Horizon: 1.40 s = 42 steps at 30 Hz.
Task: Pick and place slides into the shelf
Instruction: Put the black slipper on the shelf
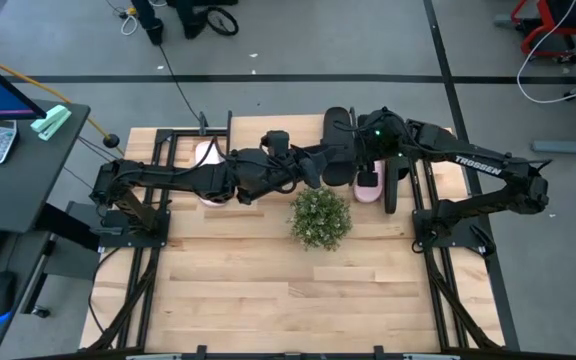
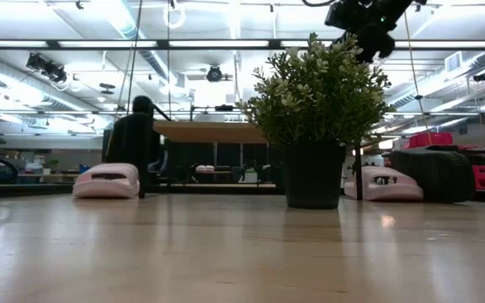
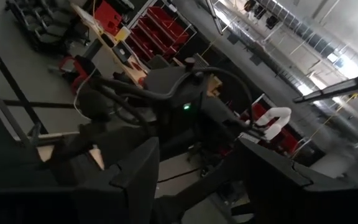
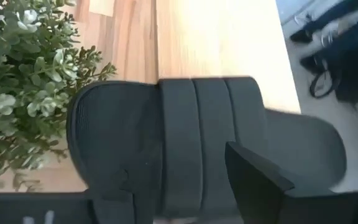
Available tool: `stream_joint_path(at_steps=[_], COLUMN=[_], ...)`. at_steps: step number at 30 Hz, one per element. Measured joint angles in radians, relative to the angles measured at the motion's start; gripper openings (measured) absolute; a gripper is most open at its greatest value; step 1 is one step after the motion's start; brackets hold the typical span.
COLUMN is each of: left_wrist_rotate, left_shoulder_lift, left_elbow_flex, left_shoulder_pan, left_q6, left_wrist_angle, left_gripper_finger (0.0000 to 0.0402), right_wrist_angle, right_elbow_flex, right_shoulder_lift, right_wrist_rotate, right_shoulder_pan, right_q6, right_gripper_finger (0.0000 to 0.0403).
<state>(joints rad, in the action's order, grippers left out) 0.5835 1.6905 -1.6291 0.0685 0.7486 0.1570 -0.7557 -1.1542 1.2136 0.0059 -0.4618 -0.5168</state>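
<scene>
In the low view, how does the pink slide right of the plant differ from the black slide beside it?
The pink slide is pale, with a dark mark on its strap; the black slide is dark all over and ribbed. The pink slide sits low; the black slide rises higher. Both rest on the table, right of the plant, close together.

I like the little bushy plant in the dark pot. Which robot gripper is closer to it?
Right. The left gripper hovers just beyond the small green potted plant, toward the table's far edge. The right gripper is lower and nearer the plant, over the black slide sandal.
</scene>
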Motion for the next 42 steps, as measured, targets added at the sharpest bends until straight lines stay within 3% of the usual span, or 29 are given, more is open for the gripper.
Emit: stream_joint_path(at_steps=[6, 14, 26, 36, 42], left_wrist_rotate=[0.0, -0.013, -0.065, -0.092, -0.092], left_shoulder_lift=[0.0, 0.0, 0.0, 0.0, 0.0], left_elbow_flex=[0.0, 0.0, 0.0, 0.0, 0.0], left_shoulder_pan=[-0.008, -0.028, -0.081, -0.111, -0.117], left_q6=[-0.054, -0.054, -0.022, -0.019, -0.019], left_wrist_angle=[-0.024, -0.146, -0.33, -0.357, -0.357], left_gripper_finger=[0.0219, 0.0211, 0.021, 0.0212, 0.0204], right_wrist_angle=[-0.145, -0.31, -0.392, -0.355, -0.315], right_elbow_flex=[-0.066, -0.059, -0.057, 0.165, 0.271], right_shoulder_lift=[-0.053, -0.185, -0.303, -0.374, -0.389], right_wrist_rotate=[0.044, 0.055, 0.028, 0.025, 0.172], right_shoulder_pan=[-0.001, 0.0, 0.0, 0.0, 0.0], right_q6=[0.144, 0.321, 0.49, 0.586, 0.763], right_gripper_finger=[0.018, 0.0179, 0.0176, 0.0176, 0.0175])
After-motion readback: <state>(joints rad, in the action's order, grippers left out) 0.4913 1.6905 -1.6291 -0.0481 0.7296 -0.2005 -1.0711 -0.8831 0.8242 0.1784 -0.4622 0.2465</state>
